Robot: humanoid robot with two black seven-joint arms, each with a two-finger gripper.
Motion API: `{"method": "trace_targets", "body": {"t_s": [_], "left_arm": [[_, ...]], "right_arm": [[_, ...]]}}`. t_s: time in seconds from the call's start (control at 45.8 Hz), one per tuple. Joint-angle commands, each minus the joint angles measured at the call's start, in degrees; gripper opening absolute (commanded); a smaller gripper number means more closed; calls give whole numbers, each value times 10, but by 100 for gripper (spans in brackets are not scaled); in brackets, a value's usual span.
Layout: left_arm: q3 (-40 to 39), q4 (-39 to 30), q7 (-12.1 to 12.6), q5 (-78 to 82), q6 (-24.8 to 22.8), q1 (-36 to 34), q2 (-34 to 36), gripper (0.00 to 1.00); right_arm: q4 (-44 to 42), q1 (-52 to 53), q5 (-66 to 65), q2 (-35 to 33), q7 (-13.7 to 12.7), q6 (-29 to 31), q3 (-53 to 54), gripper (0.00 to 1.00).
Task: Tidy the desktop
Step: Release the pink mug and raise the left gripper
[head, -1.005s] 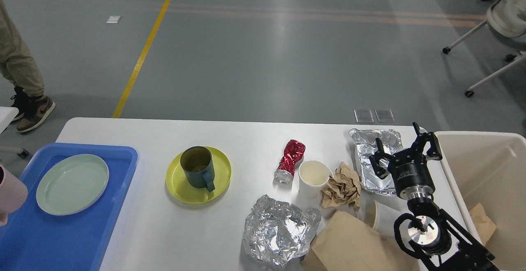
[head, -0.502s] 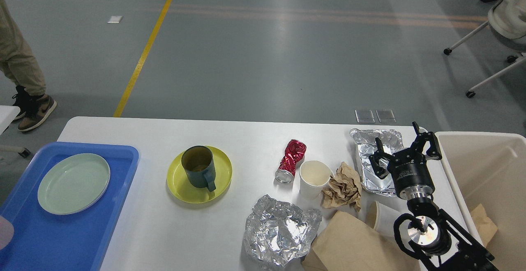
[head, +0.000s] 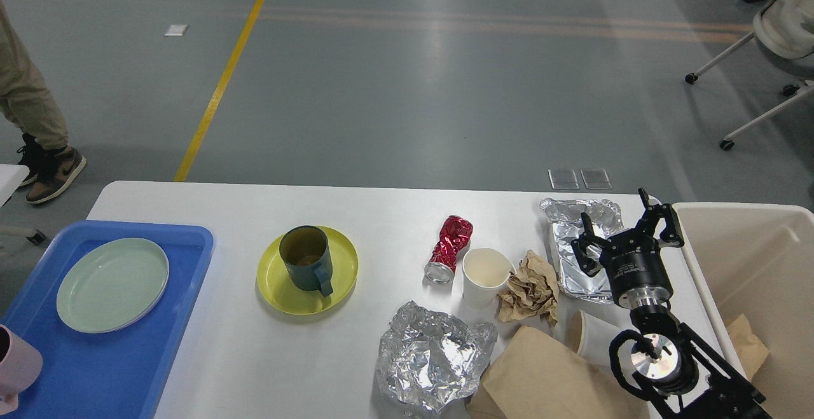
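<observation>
Right gripper poised over the rubbish end of the desktop, fingers spread and holding nothing.

Nearest the robot, a brown paper bag and a crushed sheet of foil lie at the front edge of the desktop, the wide white top that fills the lower view. Just past them, a tipped paper cup lies just left of the right arm's wrist. The right gripper hangs above the foil tray, whose long axis runs away from the robot; the beige bin lies immediately to its right. My judgement: the right arm is far nearer this litter. Leftward stand an upright paper cup, crumpled brown paper and a red can. The left gripper is not visible; only a pink cup shows over the blue tray.
</observation>
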Motion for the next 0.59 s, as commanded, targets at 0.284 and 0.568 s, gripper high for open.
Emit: {"method": "trace_targets", "body": {"t_s": [0.284, 0.568], "left_arm": [[-7, -1, -6, -7, 5, 3, 0, 82], [-5, -4, -6, -7, 2, 2, 1, 84]], "right_arm": [[0, 0, 1, 0, 0, 0, 0, 100], [0, 0, 0, 0, 0, 0, 0, 100]]}}
